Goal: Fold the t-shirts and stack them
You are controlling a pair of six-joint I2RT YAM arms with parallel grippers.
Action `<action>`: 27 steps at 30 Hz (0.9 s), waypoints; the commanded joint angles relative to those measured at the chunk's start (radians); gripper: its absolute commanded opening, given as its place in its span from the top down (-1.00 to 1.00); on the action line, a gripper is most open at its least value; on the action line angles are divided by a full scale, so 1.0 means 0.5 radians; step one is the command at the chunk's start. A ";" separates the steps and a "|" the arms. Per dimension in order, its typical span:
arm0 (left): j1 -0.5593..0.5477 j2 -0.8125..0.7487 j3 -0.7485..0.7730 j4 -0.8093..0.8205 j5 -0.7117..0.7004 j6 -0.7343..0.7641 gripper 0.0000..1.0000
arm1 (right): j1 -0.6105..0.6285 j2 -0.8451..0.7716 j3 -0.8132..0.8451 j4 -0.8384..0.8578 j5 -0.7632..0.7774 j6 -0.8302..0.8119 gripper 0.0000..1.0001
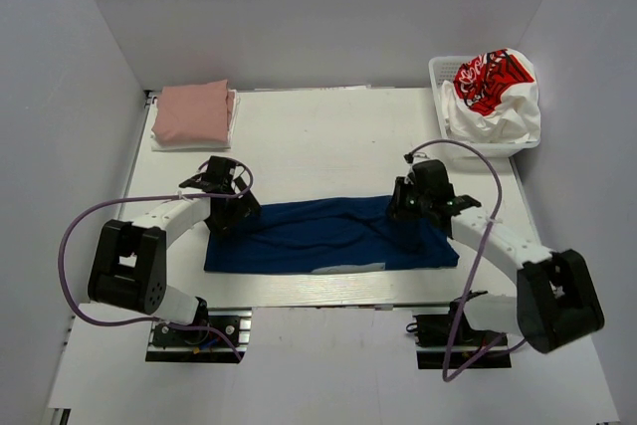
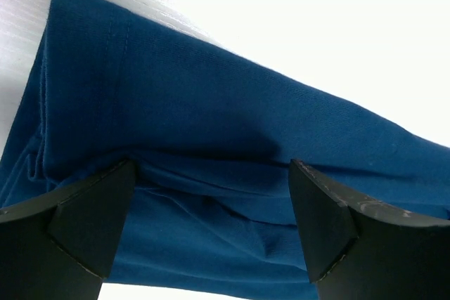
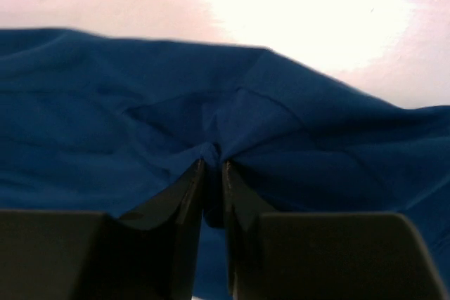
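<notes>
The top camera looks down on the whole table; both wrist cameras look closely at the navy t-shirt.

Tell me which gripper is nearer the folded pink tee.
Left. The left gripper sits at the left end of the navy shirt, near the pink tee; the right gripper pinches the opposite end, farther away.

The navy tee lies flat as a long folded band across the near middle of the bench. The dusty-pink tee sits folded at the far left corner. A white tee with red print is bunched in the basket at far right.
</notes>
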 commanded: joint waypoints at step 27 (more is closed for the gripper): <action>-0.004 0.010 -0.030 -0.044 -0.226 0.011 -1.00 | 0.087 -0.245 -0.006 0.004 -0.137 -0.189 -0.81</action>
